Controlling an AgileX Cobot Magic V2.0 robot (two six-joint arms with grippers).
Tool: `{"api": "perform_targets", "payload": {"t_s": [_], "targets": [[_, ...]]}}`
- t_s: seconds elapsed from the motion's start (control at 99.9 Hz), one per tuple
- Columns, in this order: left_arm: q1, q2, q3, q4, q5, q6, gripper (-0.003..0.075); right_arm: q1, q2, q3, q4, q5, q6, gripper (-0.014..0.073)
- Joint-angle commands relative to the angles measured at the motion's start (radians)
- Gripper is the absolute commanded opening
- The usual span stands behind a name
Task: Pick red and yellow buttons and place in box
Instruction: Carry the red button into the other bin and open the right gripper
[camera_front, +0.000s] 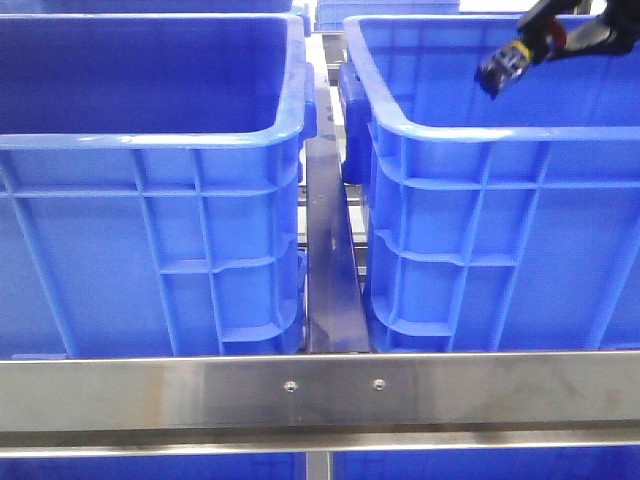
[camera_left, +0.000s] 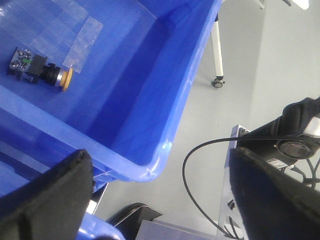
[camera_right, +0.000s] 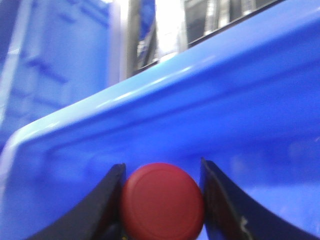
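My right gripper (camera_right: 161, 167) is shut on a red button (camera_right: 162, 202), whose round cap faces the wrist camera between the two dark fingers. In the front view this gripper (camera_front: 515, 58) hangs at the top right, above the inside of the right blue box (camera_front: 480, 135), and the button's body (camera_front: 500, 70) sticks out below it. A yellow button (camera_left: 64, 80) on a black and grey switch body lies on the floor of a blue box (camera_left: 165, 100) in the left wrist view. My left gripper (camera_left: 160, 157) is open and empty, outside that box's corner. It is out of the front view.
A second large blue box (camera_front: 150, 140) stands on the left, with a metal rail (camera_front: 330, 260) between the two. A steel bar (camera_front: 320, 395) crosses the front. The left wrist view shows grey floor (camera_left: 235, 75), a black cable (camera_left: 187, 170) and a caster leg (camera_left: 217, 80).
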Motion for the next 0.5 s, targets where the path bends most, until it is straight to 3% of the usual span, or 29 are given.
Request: {"api": "perform_targets", "payload": {"t_s": [0.0, 0.49], "targets": [[-0.008, -0.050, -0.030, -0.063, 0.039, 0.000, 0.0537, -0.005, 0.008, -0.072, 0.049, -0.010, -0.018, 0.0112], [-0.008, -0.050, -0.032, -0.101, 0.039, 0.000, 0.0537, -0.005, 0.129, -0.124, 0.049, -0.103, -0.018, 0.0139]]}}
